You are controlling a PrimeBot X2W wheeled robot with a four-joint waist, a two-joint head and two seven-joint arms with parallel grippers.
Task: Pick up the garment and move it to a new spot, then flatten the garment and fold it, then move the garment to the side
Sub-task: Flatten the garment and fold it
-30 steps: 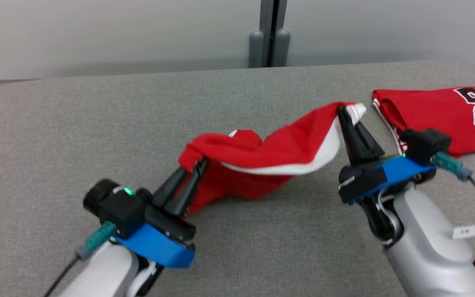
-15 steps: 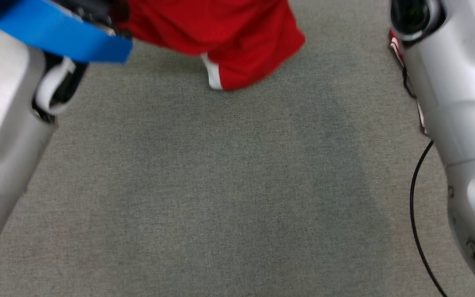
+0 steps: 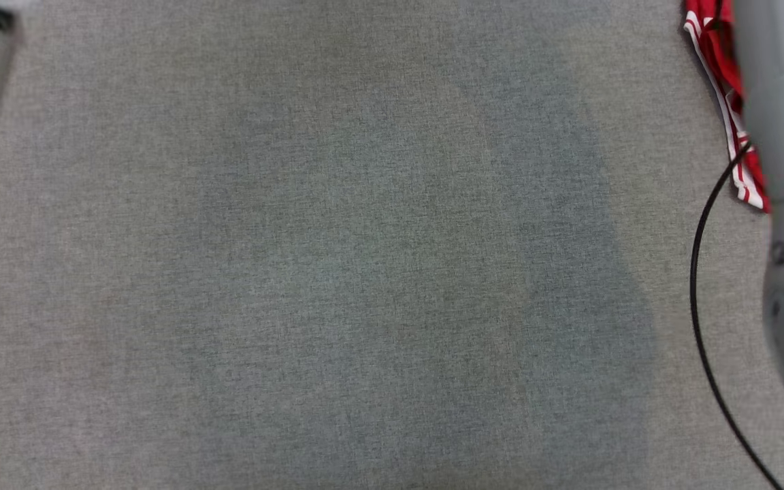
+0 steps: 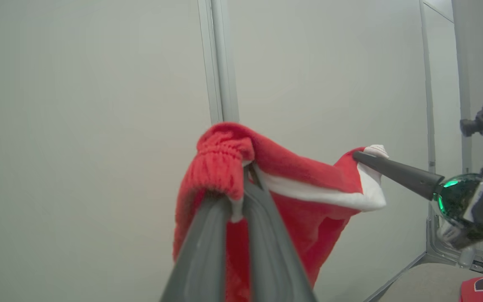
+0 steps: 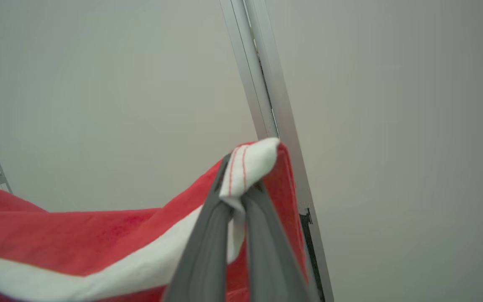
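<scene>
Both claws are raised and clamped tight on the red fleecy garment with white trim (image 4: pixel 296 170), which hangs stretched between them before the pale wall (image 4: pixel 78 126). The left gripper (image 4: pixel 241 172) pinches what looks like a gathered elastic hem. The right gripper (image 5: pixel 236 197), at three o'clock from it, bites a white corner. Below, the grey cloth-covered table (image 3: pixel 337 272) carries a second red striped jersey (image 3: pixel 701 37) at two o'clock.

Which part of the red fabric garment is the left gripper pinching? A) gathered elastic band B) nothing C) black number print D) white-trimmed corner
A: the left wrist view shows the left gripper shut on the bunched elastic band of the red fabric garment; the right gripper holds the white-trimmed corner.
</scene>
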